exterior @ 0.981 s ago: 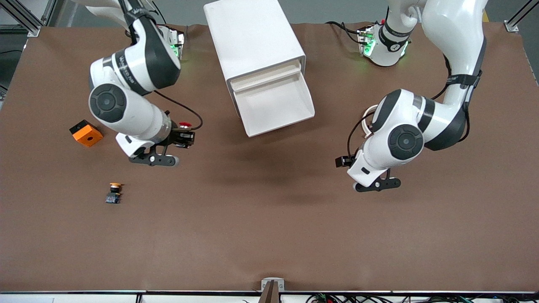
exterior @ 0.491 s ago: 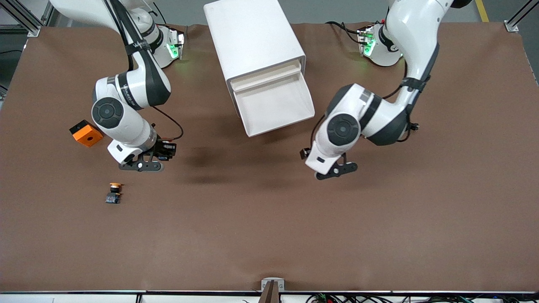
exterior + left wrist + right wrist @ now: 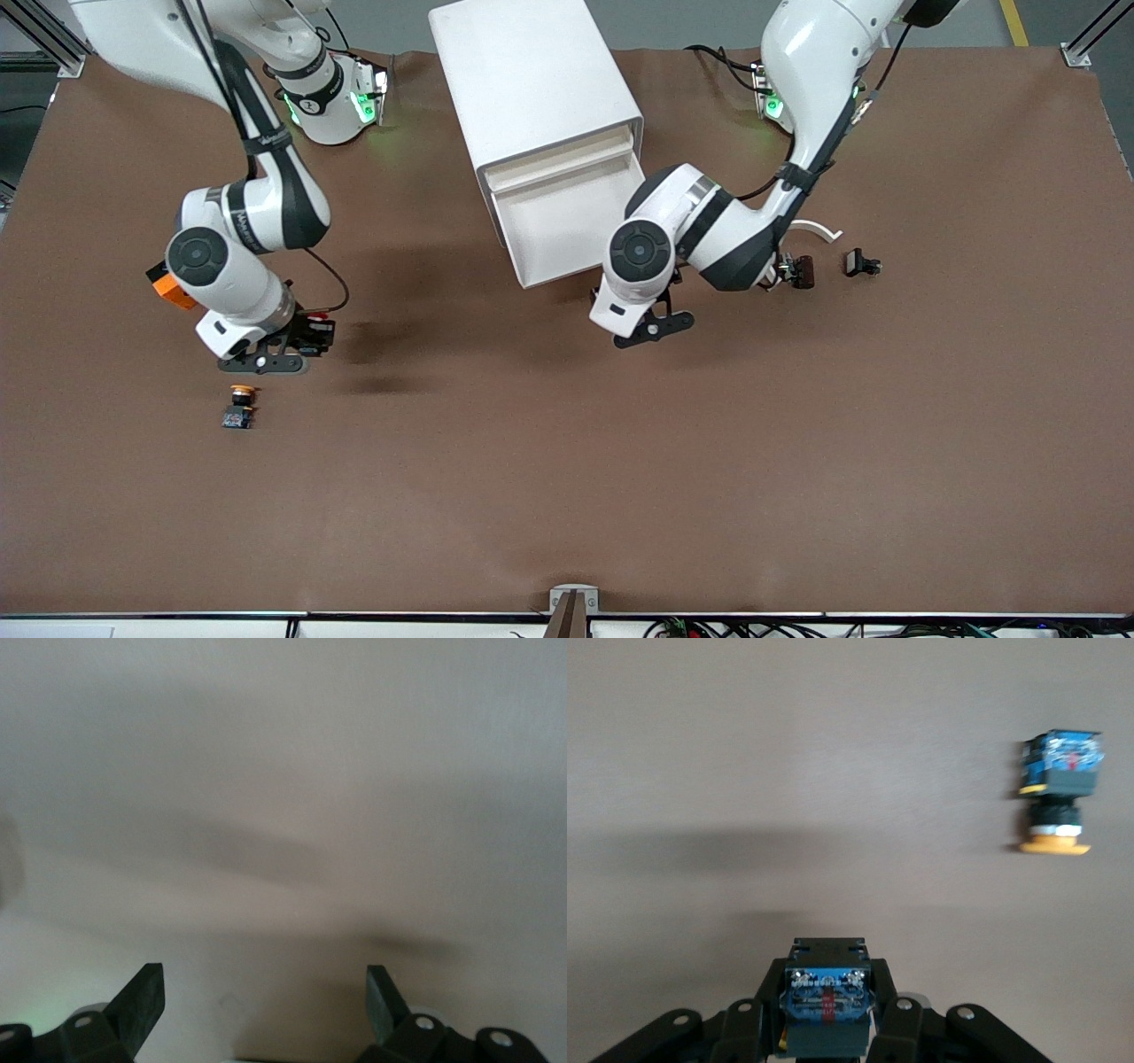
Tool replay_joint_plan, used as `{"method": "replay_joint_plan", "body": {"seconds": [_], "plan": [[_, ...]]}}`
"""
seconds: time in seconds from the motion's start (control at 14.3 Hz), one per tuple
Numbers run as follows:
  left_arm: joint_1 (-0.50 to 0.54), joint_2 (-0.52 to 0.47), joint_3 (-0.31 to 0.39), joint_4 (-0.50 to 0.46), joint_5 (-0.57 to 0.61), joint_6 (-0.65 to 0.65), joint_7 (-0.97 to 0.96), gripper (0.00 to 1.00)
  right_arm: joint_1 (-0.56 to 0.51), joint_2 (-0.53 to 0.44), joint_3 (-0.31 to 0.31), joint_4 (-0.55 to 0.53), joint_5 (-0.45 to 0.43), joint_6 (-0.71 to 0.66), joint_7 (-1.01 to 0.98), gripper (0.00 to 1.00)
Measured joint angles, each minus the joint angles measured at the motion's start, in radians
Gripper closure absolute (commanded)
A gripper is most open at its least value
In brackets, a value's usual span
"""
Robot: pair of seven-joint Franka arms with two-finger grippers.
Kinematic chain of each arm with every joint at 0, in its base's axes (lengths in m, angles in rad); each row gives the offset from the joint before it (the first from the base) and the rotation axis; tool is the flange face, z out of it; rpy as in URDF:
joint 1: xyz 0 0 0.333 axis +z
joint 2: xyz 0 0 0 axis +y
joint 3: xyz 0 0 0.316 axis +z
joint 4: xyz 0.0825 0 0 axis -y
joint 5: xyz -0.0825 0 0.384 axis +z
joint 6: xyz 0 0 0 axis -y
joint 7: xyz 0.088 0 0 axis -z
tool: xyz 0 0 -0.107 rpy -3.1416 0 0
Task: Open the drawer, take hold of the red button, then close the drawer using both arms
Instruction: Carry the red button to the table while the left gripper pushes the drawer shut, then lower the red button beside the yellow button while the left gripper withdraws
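The white cabinet has its lowest drawer pulled open; the tray looks empty. My right gripper hangs over the table between the orange cube and the orange-yellow-capped button. In the right wrist view it is shut on the button, whose black-and-blue body shows between the fingers; the red cap is hidden. My left gripper is over the table just in front of the open drawer's front corner. In the left wrist view it is open and empty.
The orange-yellow-capped button lies on the table beside my right gripper and also shows in the right wrist view. The orange cube is partly hidden by the right arm. Two small black parts lie toward the left arm's end.
The right gripper has carried the button away from the cabinet, toward the orange-yellow-capped button. The left arm has swung in to the front of the open drawer.
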Motion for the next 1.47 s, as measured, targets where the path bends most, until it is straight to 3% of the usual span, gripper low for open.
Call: {"method": "replay_joint_plan", "body": {"seconds": [0.42,0.91,1.26,1.47], "plan": [[-0.002,0.004,-0.054,-0.026,-0.096,0.010,-0.004,0.00,-0.076,0.080,0.002,0.019,0.000,0.103,-0.073,1.00],[-0.001,0.003,-0.166,-0.068,-0.114,0.010,-0.013,0.00,-0.076,0.211,0.006,0.162,0.000,0.103,-0.063,1.00],[-0.001,-0.030,-0.226,-0.148,-0.139,0.010,-0.043,0.00,-0.070,0.307,0.017,0.258,0.000,0.102,0.006,1.00],[-0.001,-0.043,-0.243,-0.165,-0.155,0.010,-0.060,0.00,-0.069,0.315,0.017,0.277,0.000,0.082,0.008,1.00]]}}
